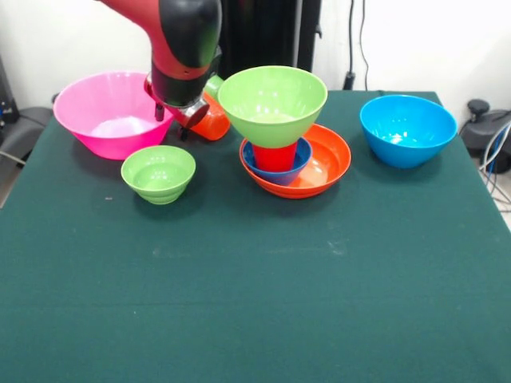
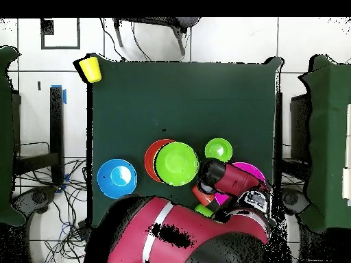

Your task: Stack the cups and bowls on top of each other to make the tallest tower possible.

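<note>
Gripper (image 1: 182, 112) hangs low at the far side of the tabletop (image 1: 255, 303), right beside an orange cup (image 1: 211, 121) lying on its side w/ a light green cup (image 1: 213, 84) just behind it; it's spread, not clamped on anything, the front view shows both fingers apart. I read this as going for the pink bowl, since its rim is between the fingers

Tower (image 1: 281, 132) sits mid-tabletop: wide orange bowl (image 1: 327, 163) as base, small dark blue bowl (image 1: 294, 167) inside it, red cup (image 1: 275, 156) standing in that, big green bowl (image 1: 272, 100) perched on the cup's rim. Wide base makes sense for stability, but the green bowl on a narrow cup looks top-heavy to me, so any nudge from the arm passing close by could tip it

Loose pcs: pink bowl (image 1: 112, 112) at far corner just beside the arm, small green bowl (image 1: 158, 172) in front of it, blue bowl (image 1: 407, 129) well apart on the other side of the tower. Overhead shows a yellow cup (image 2: 90, 68) at a corner of the tabletop, prob out of easy reach

Roughly halfway imo: four stacked, six left
</note>
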`<state>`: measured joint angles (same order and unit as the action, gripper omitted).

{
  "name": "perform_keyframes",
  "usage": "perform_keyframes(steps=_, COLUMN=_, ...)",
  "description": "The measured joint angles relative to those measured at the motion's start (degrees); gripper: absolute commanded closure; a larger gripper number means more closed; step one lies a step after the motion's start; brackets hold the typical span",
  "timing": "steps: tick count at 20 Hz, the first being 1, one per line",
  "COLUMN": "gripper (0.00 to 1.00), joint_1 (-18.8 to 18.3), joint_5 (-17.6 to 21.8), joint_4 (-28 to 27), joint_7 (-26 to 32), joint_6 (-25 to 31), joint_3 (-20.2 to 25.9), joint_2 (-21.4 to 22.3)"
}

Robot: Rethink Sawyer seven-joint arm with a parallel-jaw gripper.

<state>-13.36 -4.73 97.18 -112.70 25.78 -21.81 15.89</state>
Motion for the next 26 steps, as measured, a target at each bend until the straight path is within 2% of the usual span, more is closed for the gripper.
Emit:
perform_keyframes(steps=15, gripper=0.0, joint_1=0.1, joint_5=0.0, joint_4=0.1, joint_7=0.0, joint_6=0.0, joint_3=0.0, joint_2=-0.2)
perform_keyframes(steps=26, gripper=0.0, joint_1=0.2, joint_5=0.0, joint_4=0.5, joint_7=0.0, joint_6=0.0, joint_3=-0.1, joint_2=3.0)
